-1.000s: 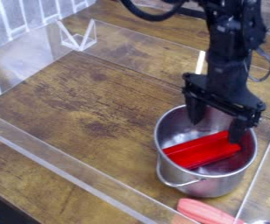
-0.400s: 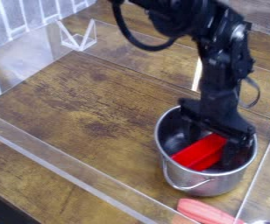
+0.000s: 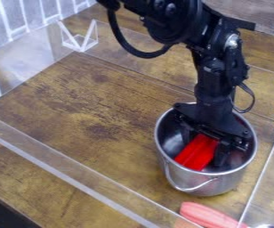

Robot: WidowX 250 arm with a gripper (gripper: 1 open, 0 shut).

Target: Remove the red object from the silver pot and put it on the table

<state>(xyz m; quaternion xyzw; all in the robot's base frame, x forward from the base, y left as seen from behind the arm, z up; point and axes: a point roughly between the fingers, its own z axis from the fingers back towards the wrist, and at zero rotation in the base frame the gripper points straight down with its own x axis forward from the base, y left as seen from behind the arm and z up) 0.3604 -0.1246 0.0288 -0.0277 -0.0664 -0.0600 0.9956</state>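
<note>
The silver pot (image 3: 185, 181) stands on the table (image 3: 92, 107) at the right, near the front. Inside it the red object (image 3: 200, 153) lies tilted, its lower end toward the front. My gripper (image 3: 218, 141) points straight down and reaches into the pot, its dark fingers on either side of the red object's upper end. The fingers hide that end, and the pot wall and shadow keep me from seeing whether they press on it.
Clear acrylic walls (image 3: 56, 165) border the table along the front left and the right. A salmon-red rounded thing (image 3: 218, 216) lies in front of the pot at the bottom edge. A clear folded stand (image 3: 77, 36) sits at the back left.
The gripper has sunk deeper into the pot, over the red object's upper end. The arm above it now leans further in from the upper left. The pot has shifted slightly to the left and back.
</note>
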